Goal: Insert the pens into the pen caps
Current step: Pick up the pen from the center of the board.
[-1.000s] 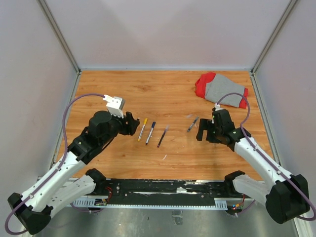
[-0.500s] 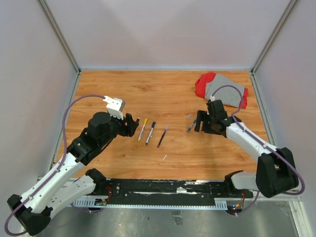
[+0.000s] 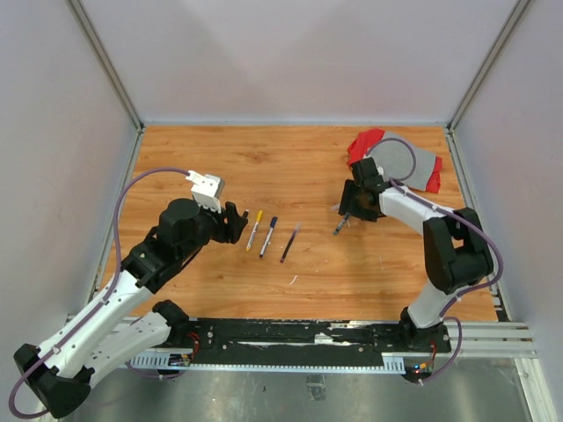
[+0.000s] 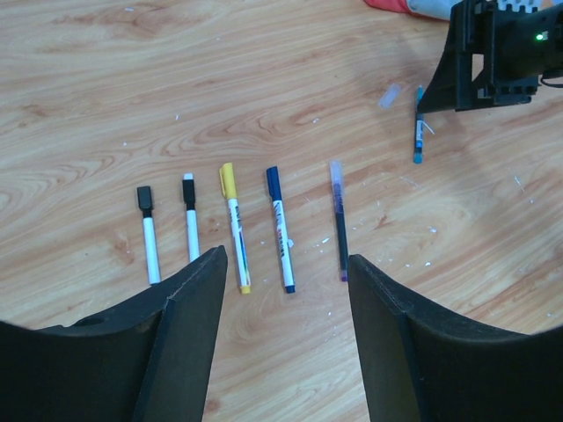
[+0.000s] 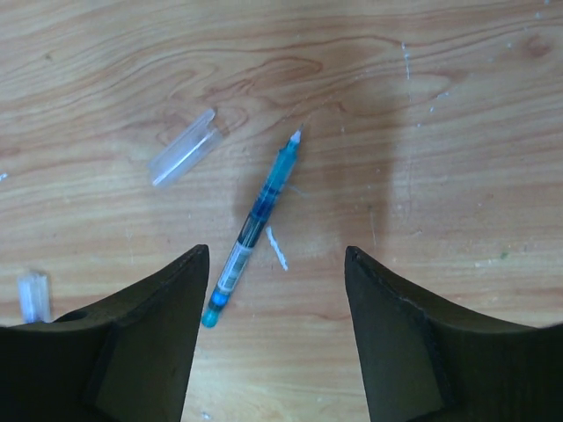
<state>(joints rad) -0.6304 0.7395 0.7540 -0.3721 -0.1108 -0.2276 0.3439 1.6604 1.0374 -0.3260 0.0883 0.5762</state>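
Left pincer [image 4: 283,255] and right pincer [image 5: 274,250] gape apart, the latter apparently straddling a blue pen [image 5: 251,224].

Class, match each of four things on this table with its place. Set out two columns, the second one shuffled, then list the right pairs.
Things
1. yellow pen
2. teal pen
3. clear cap
4. cloth

Places
a. far right corner of the table
b. beside the teal pen's tip, not touching
c. uncapped, below the right pincer
d. in the row before the left pincer

Pairs: 1-d, 2-c, 3-b, 4-a
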